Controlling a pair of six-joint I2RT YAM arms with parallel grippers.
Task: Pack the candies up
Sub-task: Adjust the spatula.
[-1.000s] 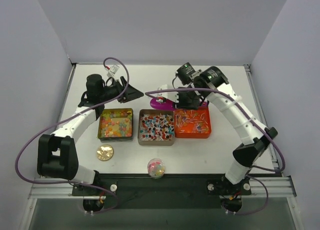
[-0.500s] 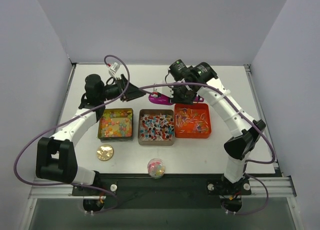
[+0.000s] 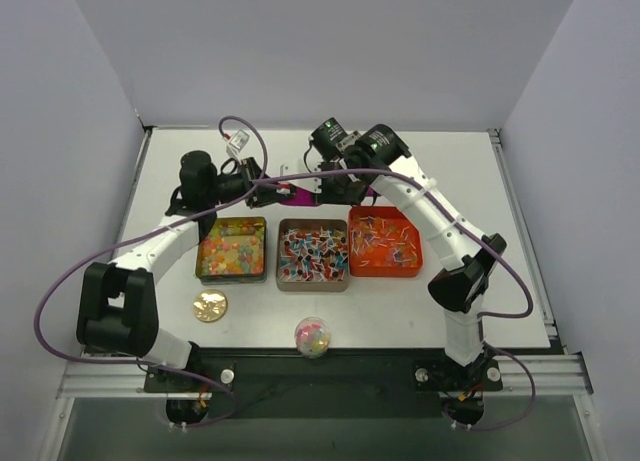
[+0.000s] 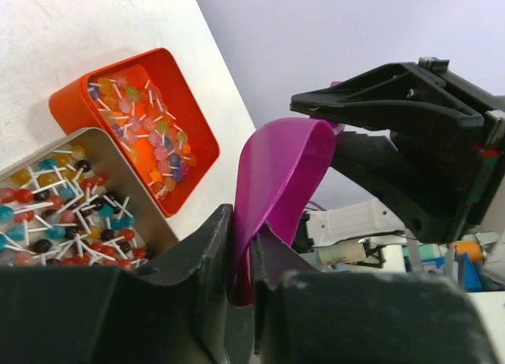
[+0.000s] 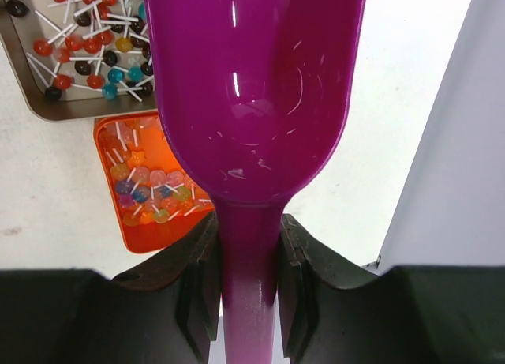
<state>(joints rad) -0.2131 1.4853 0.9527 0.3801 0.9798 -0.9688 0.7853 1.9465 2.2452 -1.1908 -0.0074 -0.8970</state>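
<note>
Candies [image 3: 232, 249] sit in three open trays in a row on the surface [image 3: 390, 316] — bright beads in the gold tin [image 3: 199, 251], stick sweets in the middle tin [image 3: 312, 287] and the orange tray [image 3: 385, 272]. Behind that row, raised off the surface, both arms meet at the purple scoop [image 3: 300, 193]. The right end effector [image 5: 246, 245] is clamped tight on its handle. The left end effector [image 4: 241, 249] pinches the edge of the bowl, fingers nearly together. A purple cable [image 3: 236, 119] loops above the left wrist. Nearer the bases lie a gold lid [image 3: 210, 305] and a small round container [image 3: 313, 336] — more candies show inside it.
</note>
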